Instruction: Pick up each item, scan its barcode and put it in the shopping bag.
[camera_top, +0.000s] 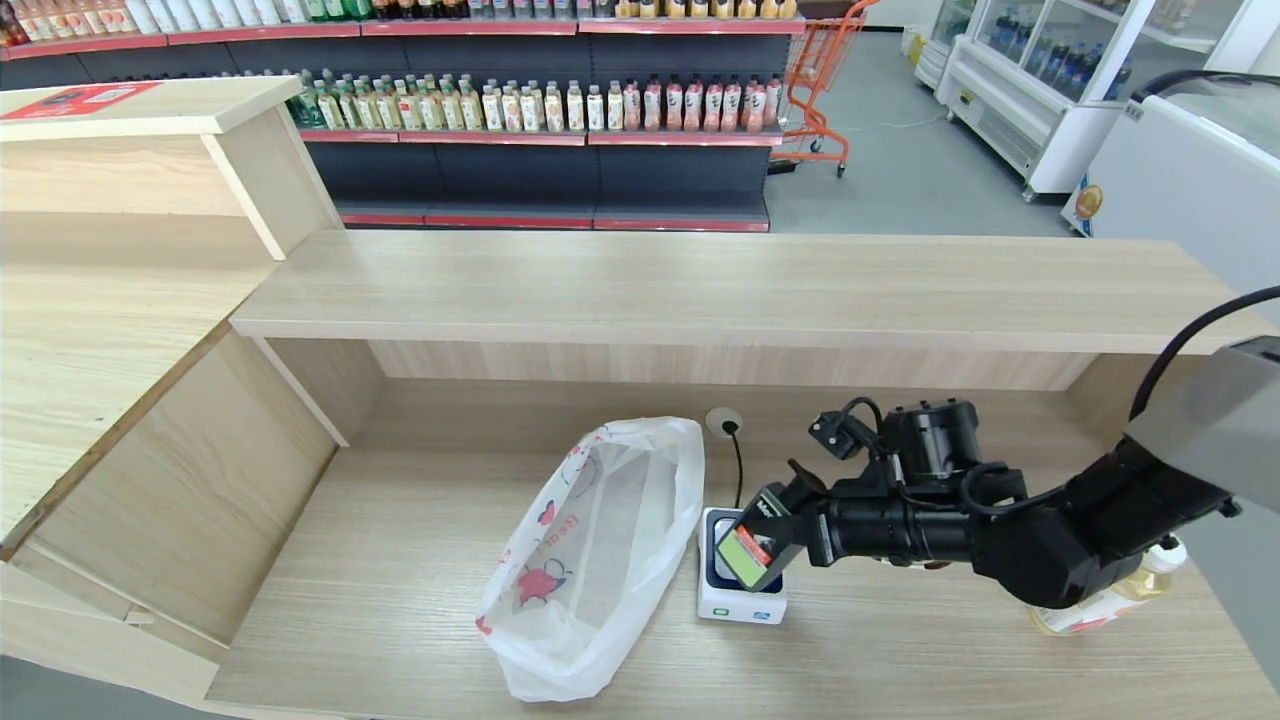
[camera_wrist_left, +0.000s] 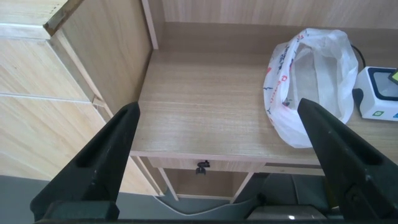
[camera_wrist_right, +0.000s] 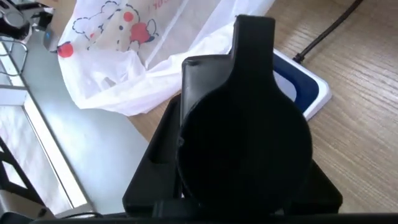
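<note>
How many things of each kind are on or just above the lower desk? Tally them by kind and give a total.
Shopping bag: 1
Scanner: 1
Packet, held above the desk: 1
Bottle: 1
Total: 4

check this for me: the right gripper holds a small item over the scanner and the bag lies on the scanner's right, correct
Not quite. The bag lies on the scanner's left, not its right, as the head view shows. The rest stands: the right gripper holds a small item over the scanner.
</note>
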